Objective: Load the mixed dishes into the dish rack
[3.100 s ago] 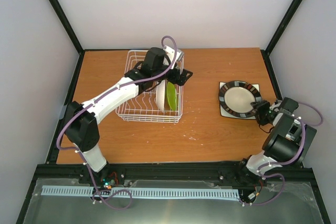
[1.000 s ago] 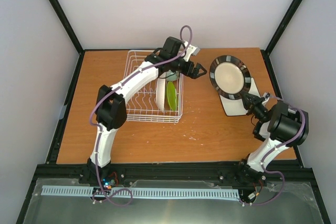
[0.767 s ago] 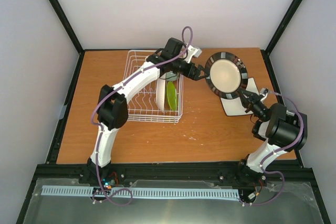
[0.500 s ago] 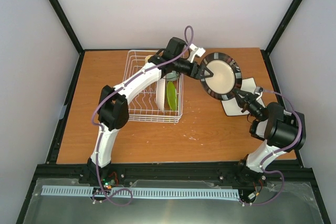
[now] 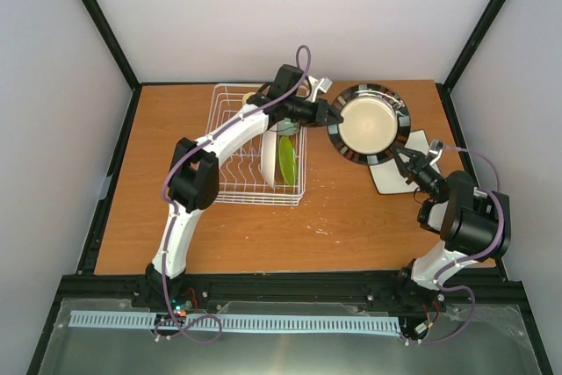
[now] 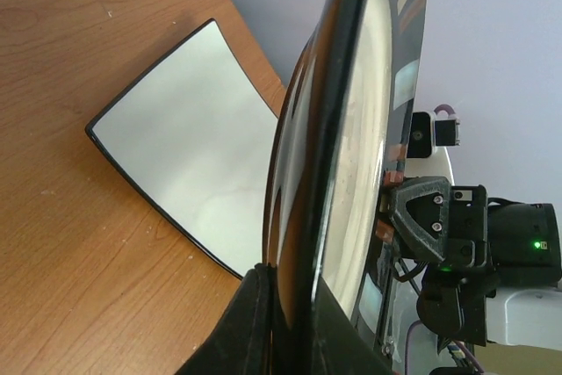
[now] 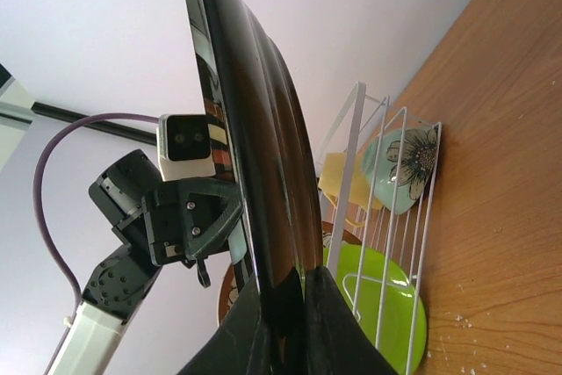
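Both hands were on the dark-rimmed plate [image 5: 369, 123], and it was up off the bench [image 5: 176, 129]! It hung in the air just right of the rack [image 5: 230, 151], its cream face turned up toward the overhead camera. The left hand [image 5: 331, 115] reached across the rack's far right corner and was clamped tight on the plate's left rim. The right hand [image 5: 402, 158] was clamped on the lower right rim, so the plate was pinched from two sides.

From the left wrist the plate [image 6: 369, 129] showed nearly edge-on, its rim sunk between the dark fingers [image 6: 255, 322] at the bottom of the view. Below it a white square plate [image 6: 184, 147] with a dark edge lay flat on the bench. Nothing stood on the part of it that showed.

The right wrist saw the plate's glossy dark underside [image 7: 255, 173], its own fingers [image 7: 329, 327] gripping the rim.

In the rack, the white plate [image 5: 268, 162] and the green plate [image 5: 286, 161] stood on edge side by side near the right wall. Beyond them, through the wires, the flowered cup [image 7: 399, 169] sat in the far corner with the yellow mug [image 7: 338, 177] just beside it.
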